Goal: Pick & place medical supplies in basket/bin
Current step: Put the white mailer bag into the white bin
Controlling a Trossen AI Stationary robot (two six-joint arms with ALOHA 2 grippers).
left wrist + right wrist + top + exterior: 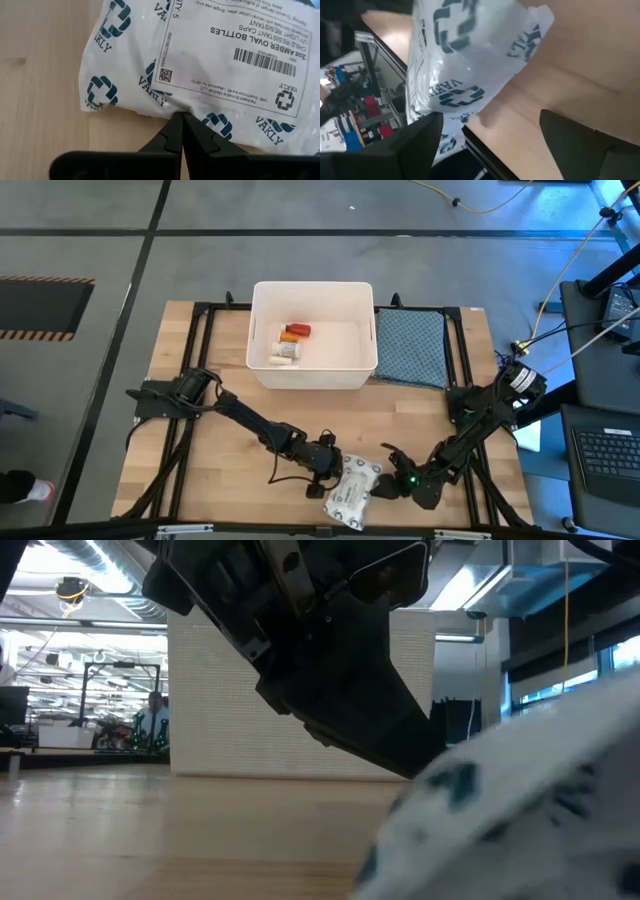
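1. Down at the near edge of the wooden table [200, 440] lies a white plastic pouch [353, 493] printed with teal logos; the left wrist view shows a label on it reading "2oz amber oval bottles".
2. The left gripper [337, 471] is right at the pouch's edge on the left-arm side. In its wrist view the two dark fingers [170, 136] are pressed together, tips meeting at the bag's hem, pinching the plastic there, as far as that view shows.
3. The right gripper [385, 477] sits just beside the pouch on the other side, fingers spread wide — the wrist view shows a broad gap between them, with the bag ahead and nothing between the pads.
4. At the far side of the table stands the white bin [312, 372]. Inside, toward its left-arm side, lie a red bottle [296, 331] and a white pill bottle [286, 352] — close together.
5. A blue-grey patterned cloth [411, 346] lies flat, touching the bin's right-hand wall.
6. The low view is mostly dark arm, with the blurred pouch in front.
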